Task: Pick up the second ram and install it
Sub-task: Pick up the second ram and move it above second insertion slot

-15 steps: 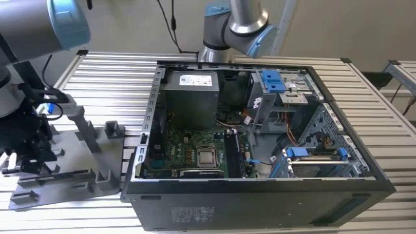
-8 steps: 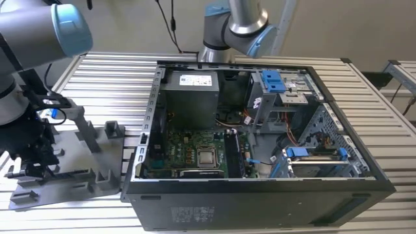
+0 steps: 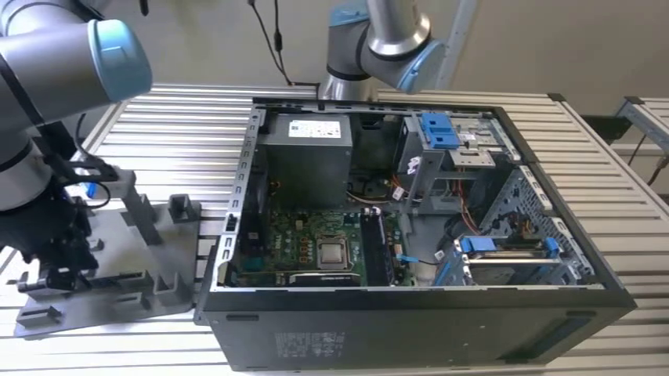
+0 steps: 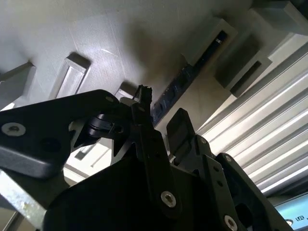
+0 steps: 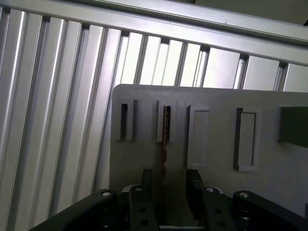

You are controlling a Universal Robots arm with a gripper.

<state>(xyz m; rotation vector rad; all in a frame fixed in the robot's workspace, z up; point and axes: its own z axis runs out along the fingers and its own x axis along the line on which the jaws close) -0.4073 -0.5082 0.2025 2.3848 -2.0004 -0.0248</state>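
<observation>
The second ram (image 5: 166,126) stands on its edge in a slot of the grey holder plate (image 5: 216,98), thin and dark. It also shows in the second wrist view as a dark blue strip (image 4: 177,87) running away from the fingers. My gripper (image 5: 168,185) is low over the plate with one black finger on each side of the stick and a gap left on both sides, so it is open. In the exterior view the gripper (image 3: 58,270) hangs over the holder plate (image 3: 141,262) at the exterior view's left, beside the open computer case (image 3: 418,321).
Inside the case lie the green motherboard (image 3: 309,235) with its long black slots (image 3: 374,247), a grey power supply (image 3: 305,157) and blue drive brackets (image 3: 439,129). A second arm (image 3: 377,39) stands behind the case. Raised grey blocks (image 3: 183,210) rise from the holder plate. The table is ribbed aluminium.
</observation>
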